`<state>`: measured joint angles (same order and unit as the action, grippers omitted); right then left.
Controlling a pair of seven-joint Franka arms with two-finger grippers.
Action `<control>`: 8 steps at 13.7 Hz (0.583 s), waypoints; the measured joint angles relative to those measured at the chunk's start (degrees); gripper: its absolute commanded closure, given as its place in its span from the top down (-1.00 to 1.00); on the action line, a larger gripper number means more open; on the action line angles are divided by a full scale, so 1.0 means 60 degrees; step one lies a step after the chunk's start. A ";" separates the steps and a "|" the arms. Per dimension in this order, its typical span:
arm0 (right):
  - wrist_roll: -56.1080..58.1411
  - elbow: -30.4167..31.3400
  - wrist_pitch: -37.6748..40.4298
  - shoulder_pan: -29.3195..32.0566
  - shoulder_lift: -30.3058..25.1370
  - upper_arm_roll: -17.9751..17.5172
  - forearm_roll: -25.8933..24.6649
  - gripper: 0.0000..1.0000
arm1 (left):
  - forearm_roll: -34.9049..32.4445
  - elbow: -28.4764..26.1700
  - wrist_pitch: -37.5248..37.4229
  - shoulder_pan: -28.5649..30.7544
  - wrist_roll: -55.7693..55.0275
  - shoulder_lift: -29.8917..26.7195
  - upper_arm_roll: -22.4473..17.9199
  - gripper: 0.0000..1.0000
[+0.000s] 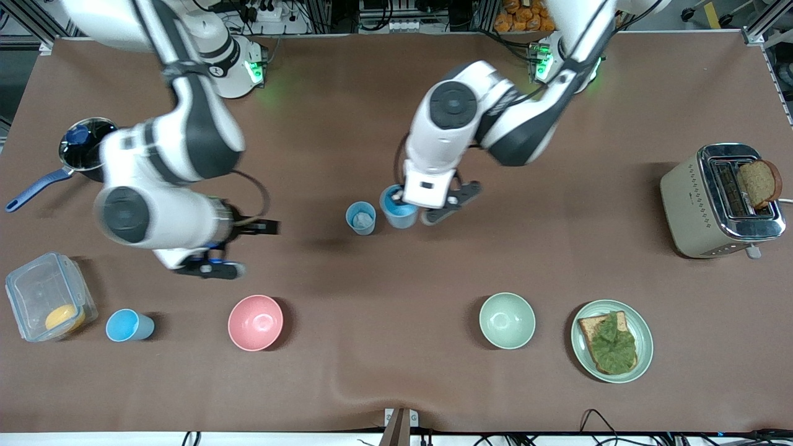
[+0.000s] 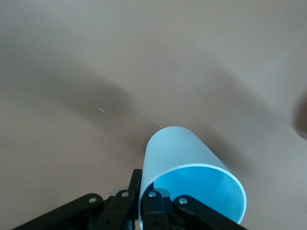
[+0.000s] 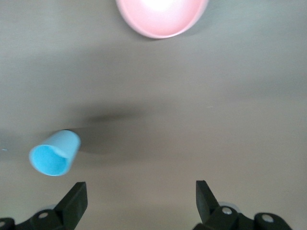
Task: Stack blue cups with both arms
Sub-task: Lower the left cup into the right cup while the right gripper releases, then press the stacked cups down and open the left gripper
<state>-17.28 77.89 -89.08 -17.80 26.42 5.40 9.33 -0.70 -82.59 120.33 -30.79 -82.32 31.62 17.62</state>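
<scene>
Front: left gripper (image 1: 414,209) lifts a held cup (image 1: 398,208) beside centre cup (image 1: 360,218) on the counter (image 1: 396,384). L wrist: clenched on rim. R wrist: right gripper (image 3: 139,203) spread wide over counter, near third cup (image 3: 53,153). Next, likely: nest held cup into centre one

Front view high, facing robots; wrist views look down close; pink bowl (image 1: 255,322) (image 3: 162,17) shared.

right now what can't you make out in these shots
- Front view: the left gripper sits under its own wrist, which also covers part of the blue cup it holds.
- Left wrist view: that cup's rim is partly hidden by the gripper's fingers.
- Front view: the contents of the second cup beside it are too small to identify.
- Right wrist view: the open right gripper shows only its fingers; the pink bowl is cropped.
</scene>
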 measured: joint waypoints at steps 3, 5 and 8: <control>0.0994 0.0627 0.0149 0.1105 -0.0988 0.0031 -0.0421 1.00 | -0.0046 0.0122 0.0592 -0.0652 -0.0451 0.0667 -0.0089 -1.00; 0.1729 0.1135 0.0159 0.1874 -0.1877 0.0035 -0.0613 1.00 | -0.0329 0.0171 0.0709 -0.1163 -0.0734 0.0947 -0.0367 -1.00; 0.1962 0.1525 0.0158 0.2439 -0.3015 0.0032 -0.1213 1.00 | -0.0449 0.0205 0.0753 -0.1660 -0.1086 0.1136 -0.0576 -1.00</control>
<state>-5.51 87.04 -88.13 -3.17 8.34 5.59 2.06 -3.39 -81.36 124.85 -40.75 -88.84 38.44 14.16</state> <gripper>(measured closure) 0.000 0.965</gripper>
